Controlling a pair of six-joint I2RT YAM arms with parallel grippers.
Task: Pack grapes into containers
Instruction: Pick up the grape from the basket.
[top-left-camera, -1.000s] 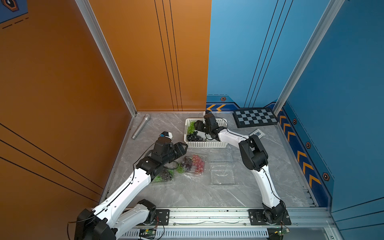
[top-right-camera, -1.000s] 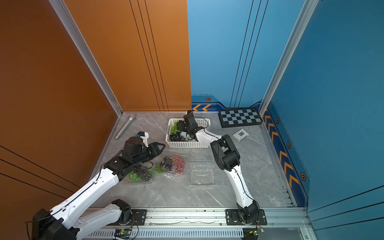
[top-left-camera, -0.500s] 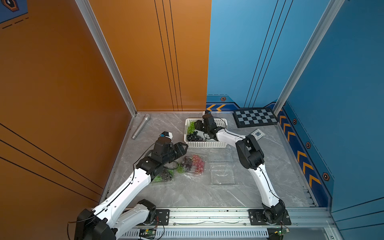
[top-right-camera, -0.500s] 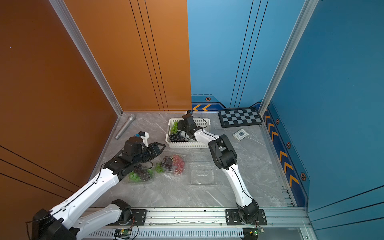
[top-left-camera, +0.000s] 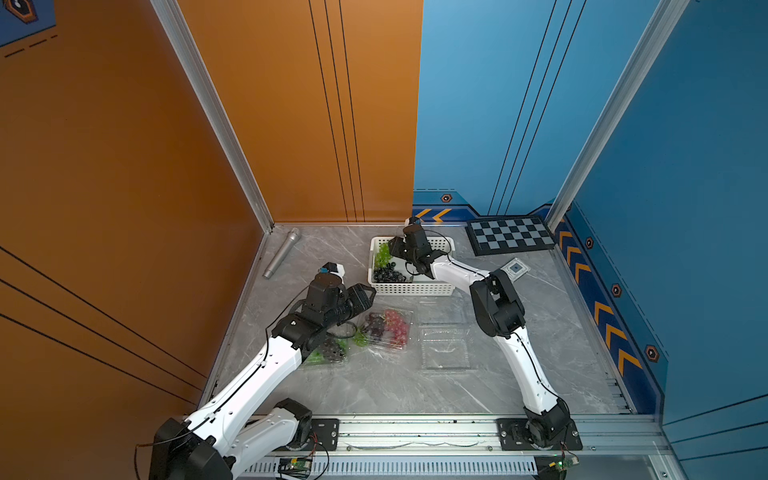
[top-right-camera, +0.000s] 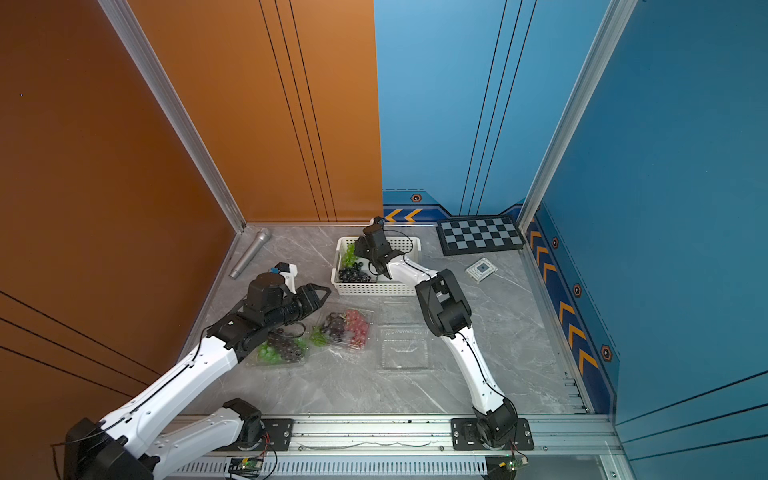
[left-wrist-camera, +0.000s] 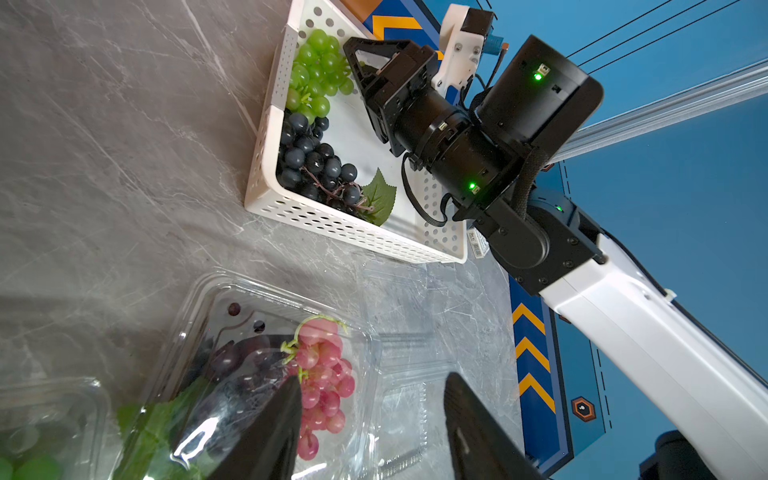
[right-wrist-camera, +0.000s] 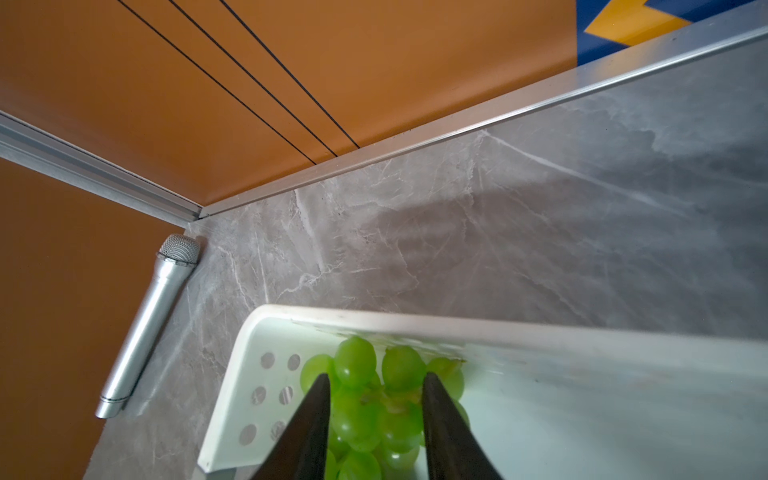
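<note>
At the far left a silver microphone (top-left-camera: 282, 253) lies along the wall, well apart from both tools. The left gripper (left-wrist-camera: 372, 380) hovers with its 2 fingers (left-wrist-camera: 270, 432) spread and nothing between them. Under its arm sits a clear container (top-right-camera: 286, 364) of green and dark grapes. Just beneath its tips a second container (left-wrist-camera: 216, 299) holds a pinkish-red bunch (left-wrist-camera: 322, 374) beside a purple one. Farther ahead of those tips stands the white basket (top-left-camera: 411, 289), and the right gripper (right-wrist-camera: 376, 378) reaches down into it. Its 2 fingers (right-wrist-camera: 307, 428) flank the green bunch (right-wrist-camera: 357, 365), though I cannot tell whether they squeeze it. A dark bunch (left-wrist-camera: 316, 166) with 1 leaf lies in the basket just beside that gripper. An empty container (top-left-camera: 444, 349) lies open near the right arm's elbow. A checkerboard (top-left-camera: 511, 239) lies well off to that gripper's right.
</note>
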